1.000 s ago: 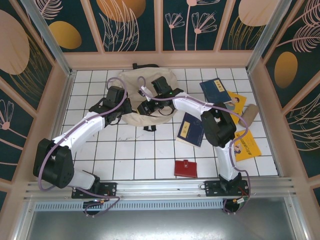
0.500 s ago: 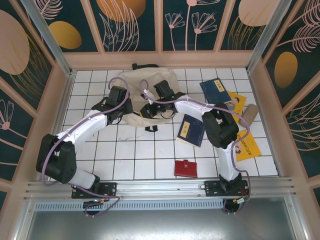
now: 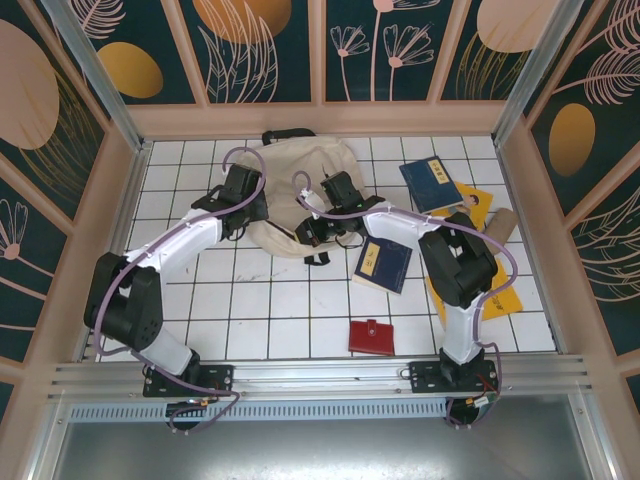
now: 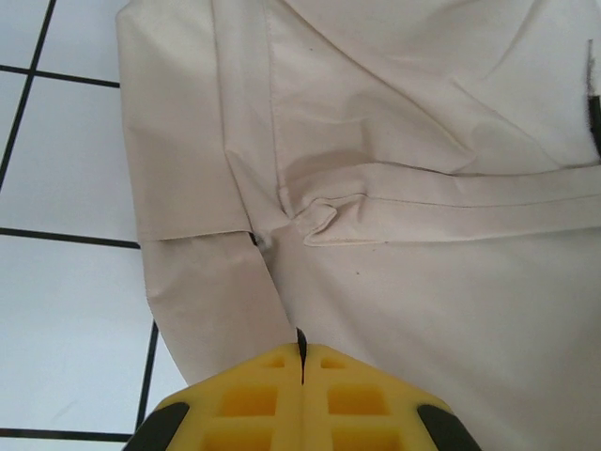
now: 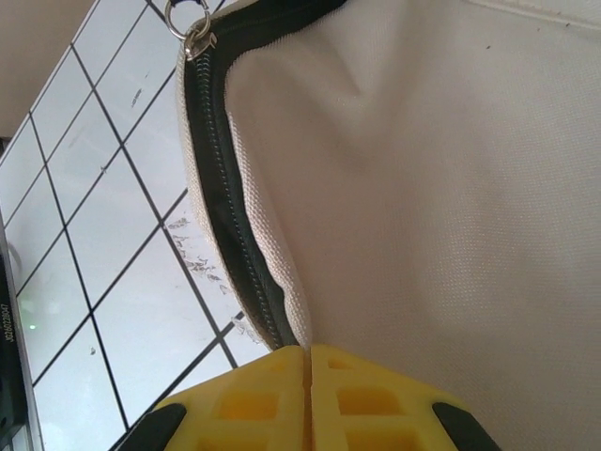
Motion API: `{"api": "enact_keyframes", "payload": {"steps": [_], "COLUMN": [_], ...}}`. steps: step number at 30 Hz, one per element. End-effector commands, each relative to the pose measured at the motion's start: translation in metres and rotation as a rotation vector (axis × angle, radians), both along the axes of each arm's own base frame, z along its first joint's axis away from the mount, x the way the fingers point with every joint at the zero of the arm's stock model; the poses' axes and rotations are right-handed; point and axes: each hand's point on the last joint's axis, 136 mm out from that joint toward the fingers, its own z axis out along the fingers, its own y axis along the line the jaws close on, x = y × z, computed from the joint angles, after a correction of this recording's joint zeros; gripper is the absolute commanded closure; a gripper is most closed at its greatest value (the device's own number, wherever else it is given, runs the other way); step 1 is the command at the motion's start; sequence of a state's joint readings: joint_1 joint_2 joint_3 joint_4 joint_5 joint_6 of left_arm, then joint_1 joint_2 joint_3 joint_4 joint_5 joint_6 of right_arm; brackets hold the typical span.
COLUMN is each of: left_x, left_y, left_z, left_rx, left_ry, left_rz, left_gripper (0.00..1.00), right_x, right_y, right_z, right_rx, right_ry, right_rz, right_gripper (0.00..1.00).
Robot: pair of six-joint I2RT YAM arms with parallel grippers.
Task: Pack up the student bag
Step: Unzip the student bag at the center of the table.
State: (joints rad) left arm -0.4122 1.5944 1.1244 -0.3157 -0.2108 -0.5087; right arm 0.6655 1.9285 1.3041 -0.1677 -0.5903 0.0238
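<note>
Creased cream student bag [image 3: 280,175] (black zipper [image 5: 214,178] along its edge); left and right jaws both pinched on its fabric.

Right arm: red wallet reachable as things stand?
Probably not: right gripper is shut on the zipper edge of the student bag. The red wallet lies unobstructed near that arm's base, so letting go should free the way.

Left arm [image 3: 180,245] and right arm [image 3: 395,218] had white links, black joints and looping lilac cables [image 3: 243,152]; fingers [image 4: 249,399] were yellow moulded blocks with square recesses.
</note>
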Motion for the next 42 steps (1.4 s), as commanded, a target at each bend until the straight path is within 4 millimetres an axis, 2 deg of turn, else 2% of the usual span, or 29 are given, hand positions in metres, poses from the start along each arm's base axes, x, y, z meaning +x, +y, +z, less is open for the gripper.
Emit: {"api": "enact_keyframes", "payload": {"steps": [1,4,9,13,19,24,25,26,28,29,30,31,33,35,39,42], "left_x": [0.016,0.016,0.018,0.020,0.020,0.013,0.012,0.012,0.012,0.012,0.011,0.011,0.010,0.007,0.001,-0.005], "left_y": [0.020,0.030,0.036,0.035,0.048,0.071,0.071,0.068,0.058,0.053,0.050,0.047,0.046,0.045,0.038,0.031], "left_z": [0.008,-0.001,-0.022,-0.029,-0.043,-0.048,-0.049,-0.051,-0.052,-0.040,-0.035,-0.029,-0.015,0.003,0.031,0.047], "left_rx": [0.064,0.077,0.088,0.077,0.097,0.080,0.067,0.053,0.012,-0.027,-0.048,-0.069,-0.097,-0.124,-0.188,-0.235], "left_ry": [-0.048,-0.028,0.017,0.037,0.073,0.087,0.088,0.092,0.109,0.089,0.082,0.073,0.049,0.019,-0.030,-0.055], "left_rz": [0.087,0.135,0.153,0.147,0.198,0.300,0.300,0.290,0.249,0.234,0.226,0.220,0.218,0.217,0.189,0.150], "left_gripper": [1.00,1.00,1.00,1.00,1.00,1.00,1.00,1.00,1.00,0.99,0.83,0.72,0.56,0.39,0.27,0.24], "right_x": [-0.006,-0.011,-0.029,-0.039,-0.037,-0.028,-0.028,-0.029,-0.026,-0.024,-0.020,-0.016,-0.005,0.011,0.034,0.038], "right_y": [-0.019,-0.017,-0.006,-0.006,-0.008,0.003,0.007,0.011,0.015,0.014,0.012,0.008,-0.004,-0.025,-0.081,-0.127], "right_z": [-0.003,0.007,0.033,0.039,0.038,0.056,0.061,0.064,0.069,0.072,0.076,0.079,0.088,0.091,0.079,0.063], "right_rx": [-0.070,-0.045,0.027,0.034,0.022,0.057,0.068,0.070,0.059,0.056,0.053,0.049,0.044,0.028,-0.017,-0.040], "right_ry": [-0.008,-0.012,-0.023,-0.024,-0.030,-0.071,-0.071,-0.064,-0.057,-0.062,-0.072,-0.084,-0.104,-0.102,-0.037,0.046], "right_rz": [-0.012,0.012,0.088,0.113,0.089,0.061,0.069,0.076,0.061,0.041,0.012,-0.024,-0.111,-0.247,-0.536,-0.731], "right_gripper": [0.91,0.91,0.91,0.91,0.91,0.89,0.85,0.78,0.57,0.48,0.43,0.40,0.37,0.36,0.35,0.35]}}
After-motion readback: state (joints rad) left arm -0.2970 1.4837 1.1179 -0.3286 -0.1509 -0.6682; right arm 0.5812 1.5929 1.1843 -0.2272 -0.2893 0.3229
